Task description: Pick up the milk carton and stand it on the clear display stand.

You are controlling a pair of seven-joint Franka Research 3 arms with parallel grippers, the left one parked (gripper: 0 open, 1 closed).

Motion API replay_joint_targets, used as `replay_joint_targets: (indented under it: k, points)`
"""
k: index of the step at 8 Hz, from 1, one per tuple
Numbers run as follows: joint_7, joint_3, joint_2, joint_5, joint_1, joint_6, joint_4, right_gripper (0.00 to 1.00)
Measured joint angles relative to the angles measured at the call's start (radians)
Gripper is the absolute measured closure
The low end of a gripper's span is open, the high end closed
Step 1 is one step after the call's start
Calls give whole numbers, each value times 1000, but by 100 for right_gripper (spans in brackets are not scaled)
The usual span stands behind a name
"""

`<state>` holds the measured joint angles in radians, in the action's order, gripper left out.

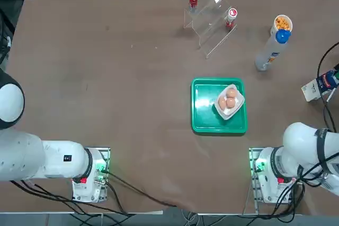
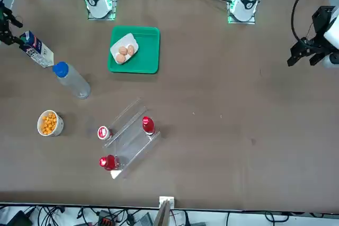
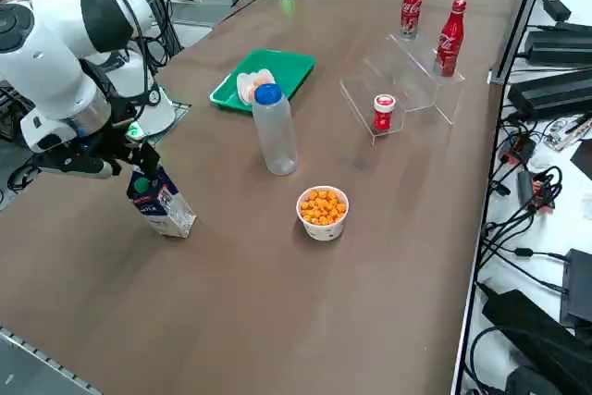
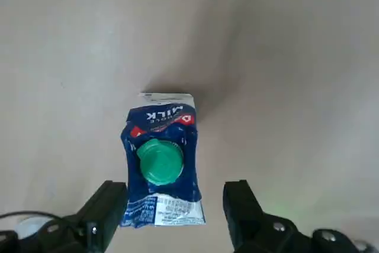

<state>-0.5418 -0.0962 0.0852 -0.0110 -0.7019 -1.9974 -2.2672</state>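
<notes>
The milk carton [image 4: 161, 164] is seen standing on the tabletop [image 3: 250, 293] near its right edge, with a blue, white and red printed skin and a green screw cap [image 4: 160, 162]. The right hand [image 4: 176, 189] is spread wide above it; its two black fingers are parted on either side of the gabled top, and nothing is gripped.

The wall is probably coated paperboard: smooth, slightly slippery, stiff along the folded corners but yielding at the middle of the panels. Whether it is full cannot be told; if it is, a fair weight is to be expected, and a light pinch could slide. A hold is best taken below the gable, across two opposite flat sides, since the sloped top could be crushed or could slip free, and the cap offers little purchase.

The clear display stand [image 3: 410, 75], towards the far edge, is made of thin, glossy, angled sheets, and bottles with red labels [image 3: 450, 40] are carried on it. A gentle, level set-down would be called for, as these could be knocked.
</notes>
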Motion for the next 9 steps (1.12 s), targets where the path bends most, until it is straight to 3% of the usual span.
replay_joint_targets:
  k: [9]
  points:
    - [19,-9,-25,-22,-1,-14,0,0]
